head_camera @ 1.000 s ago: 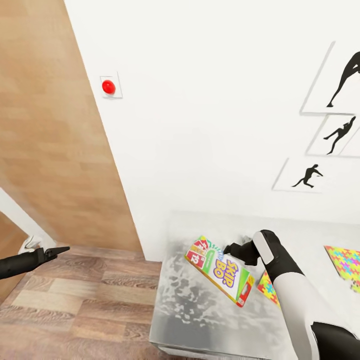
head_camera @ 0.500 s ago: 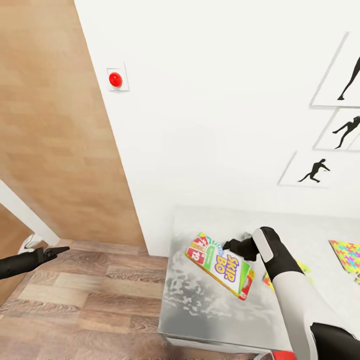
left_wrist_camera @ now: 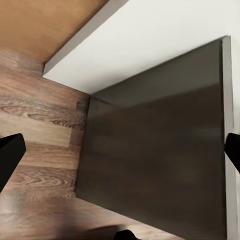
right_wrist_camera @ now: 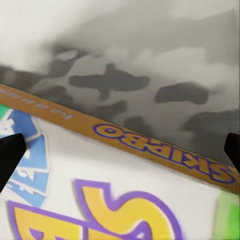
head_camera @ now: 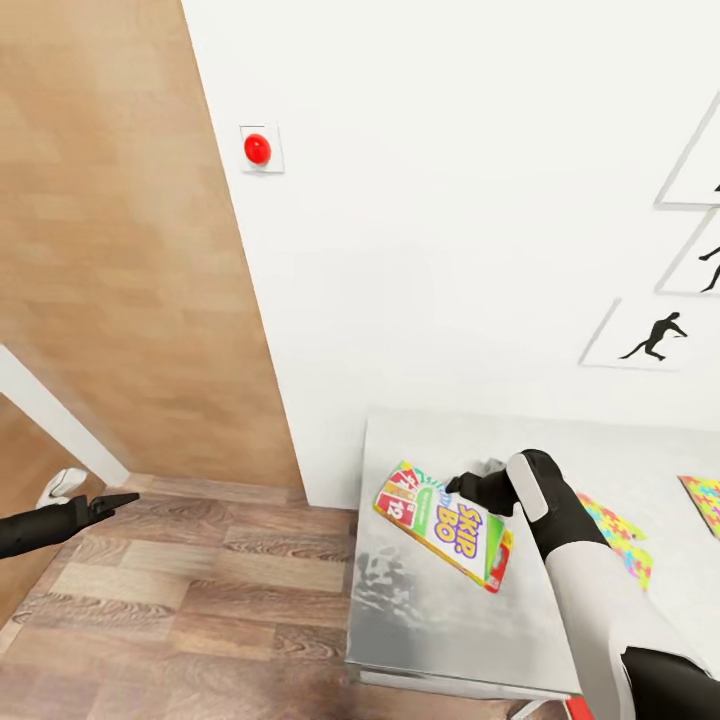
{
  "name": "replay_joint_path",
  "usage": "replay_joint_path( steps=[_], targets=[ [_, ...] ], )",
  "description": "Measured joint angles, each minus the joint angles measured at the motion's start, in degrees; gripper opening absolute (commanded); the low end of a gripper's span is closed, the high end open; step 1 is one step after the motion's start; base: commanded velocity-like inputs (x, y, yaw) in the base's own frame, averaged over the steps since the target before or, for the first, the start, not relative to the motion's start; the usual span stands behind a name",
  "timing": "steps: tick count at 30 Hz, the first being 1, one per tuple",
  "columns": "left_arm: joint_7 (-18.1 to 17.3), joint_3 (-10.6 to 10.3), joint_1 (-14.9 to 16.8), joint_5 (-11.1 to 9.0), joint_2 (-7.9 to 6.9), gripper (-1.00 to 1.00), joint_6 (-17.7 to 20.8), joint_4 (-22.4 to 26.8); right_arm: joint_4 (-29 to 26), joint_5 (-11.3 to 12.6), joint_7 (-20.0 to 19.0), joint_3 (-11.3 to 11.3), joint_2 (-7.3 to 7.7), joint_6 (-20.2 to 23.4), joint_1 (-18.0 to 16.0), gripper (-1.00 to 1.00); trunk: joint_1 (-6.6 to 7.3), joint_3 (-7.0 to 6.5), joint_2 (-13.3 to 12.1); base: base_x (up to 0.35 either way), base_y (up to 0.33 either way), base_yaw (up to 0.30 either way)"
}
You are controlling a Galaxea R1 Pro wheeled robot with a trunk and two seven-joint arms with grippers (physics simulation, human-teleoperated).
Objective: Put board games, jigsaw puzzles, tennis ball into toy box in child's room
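Right gripper [head_camera: 470, 489] holds Skip-Bo box [head_camera: 443, 525] above table [head_camera: 440, 640].

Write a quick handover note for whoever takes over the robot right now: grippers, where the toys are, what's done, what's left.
Right gripper: shut on the Skip-Bo board game, held tilted above the grey table.
Left gripper: empty, out over the wooden floor; open or shut is unclear.
On the table: two jigsaw puzzles, one beside the right arm, another at the picture's right edge.
Done: one game picked up.
Left: find the toy box and drop the game in, then the remaining toys.
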State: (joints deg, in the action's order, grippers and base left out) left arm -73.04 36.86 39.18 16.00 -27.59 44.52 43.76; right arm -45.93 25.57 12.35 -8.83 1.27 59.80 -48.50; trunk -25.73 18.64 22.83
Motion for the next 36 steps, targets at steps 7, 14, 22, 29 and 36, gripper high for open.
replay_joint_path(
  steps=[7, 14, 22, 29, 36],
  targets=[
    [-0.1, 0.0, 0.0, 0.0, -0.02, 1.0, 0.0, 0.0, 0.0, 0.1, 0.0, 0.0, -0.11, 0.0, 0.0, 1.0, 0.0, 0.02, 0.0, 0.0, 0.189, 0.0],
    [-0.1, 0.0, 0.0, 0.0, -0.11, 1.0, 0.0, 0.0, 0.0, 0.2, 0.0, 0.0, -0.18, 0.0, 0.0, 1.0, 0.0, 0.02, 0.0, 0.0, 0.187, 0.0],
    [-0.1, 0.0, 0.0, 0.0, -0.14, 1.0, 0.0, 0.0, 0.0, 0.2, 0.0, 0.0, -0.18, 0.0, 0.0, 1.0, 0.0, 0.02, 0.0, 0.0, 0.157, 0.0],
    [-0.1, 0.0, 0.0, 0.0, -0.14, 1.0, -0.1, 0.0, 0.0, 0.1, 0.0, -0.1, -0.14, 0.0, 0.0, 1.0, 0.0, 0.02, 0.0, 0.0, 0.048, 0.0],
    [-0.1, 0.0, 0.0, 0.0, -0.02, 1.0, -0.1, 0.0, 0.0, 0.2, 0.0, -0.1, -0.16, 0.0, 0.0, 1.0, 0.0, 0.02, 0.0, 0.0, 0.109, 0.0]
  ],
)
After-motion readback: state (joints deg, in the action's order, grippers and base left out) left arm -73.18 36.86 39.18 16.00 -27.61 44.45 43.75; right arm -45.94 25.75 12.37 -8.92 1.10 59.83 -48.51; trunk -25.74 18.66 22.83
